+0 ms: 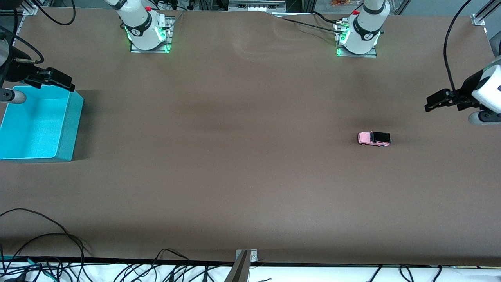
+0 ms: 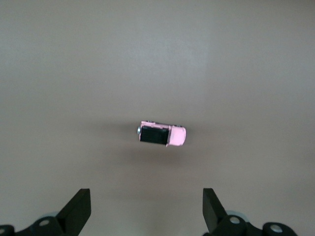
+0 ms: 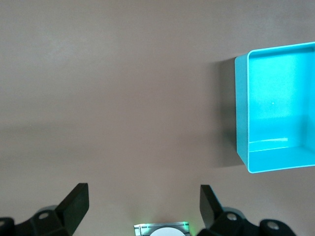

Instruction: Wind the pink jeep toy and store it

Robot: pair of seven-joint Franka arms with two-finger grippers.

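— Jeep first: where does the pink jeep toy (image 1: 374, 138) sit?

— On the brown table (image 1: 242, 156), toward the left arm's end, standing on its wheels. Its black roof faces up, and its pink hood points toward the right arm's end. Nothing touches it.

— And the left gripper (image 1: 432, 102)?

— It hangs in the air over the table near that same end, with bare table under it. Its fingers are spread wide and hold nothing. In the left wrist view the toy (image 2: 162, 134) lies on the table between the lines of the two dark fingertips (image 2: 78, 209), well clear of both.

— What about the bin?

— A turquoise bin (image 1: 66, 129) stands at the right arm's end of the table, well apart from the toy. It is open at the top, and its inside shows only its own floor and walls.

— Right gripper?

— The right gripper (image 1: 62, 81) is up in the air over bare table beside the bin. Its fingers are also wide apart and empty. The right wrist view shows the bin (image 3: 241, 118) to one side of the fingertips (image 3: 76, 201), with bare table between them.
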